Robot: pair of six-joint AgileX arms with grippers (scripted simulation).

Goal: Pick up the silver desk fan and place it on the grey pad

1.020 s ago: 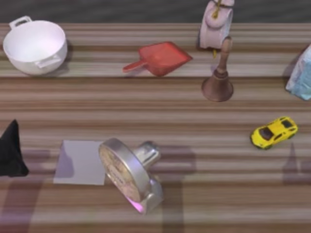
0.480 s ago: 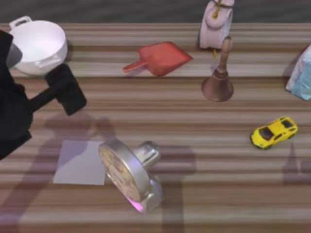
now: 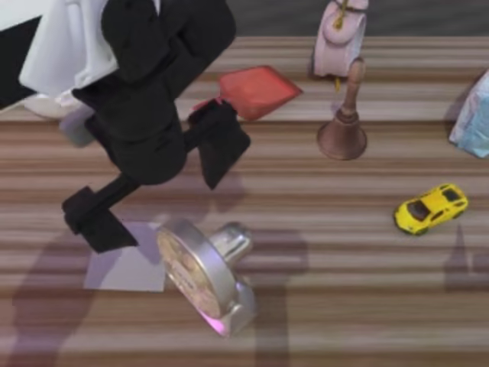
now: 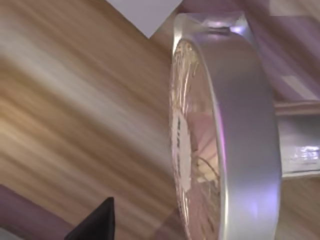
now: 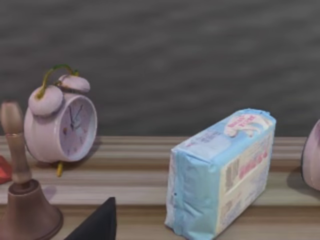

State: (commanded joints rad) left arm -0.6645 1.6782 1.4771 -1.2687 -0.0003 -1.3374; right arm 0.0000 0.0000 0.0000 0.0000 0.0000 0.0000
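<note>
- The left tool [image 3: 149,191] hovers above the table [image 3: 367,260], fingers spread wide, holding nothing.
- The silver desk fan [image 3: 200,274] stands just right of the grey pad [image 3: 130,267], overlapping its edge.
- Advice: descend straddling the fan's thin rim squarely, then close.
- The arm hides the pad's far corner; the right tool is out of sight.

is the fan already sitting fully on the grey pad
No, in the top view the fan stands on the wood beside the grey pad, its disc only overlapping the pad's right edge.
</note>
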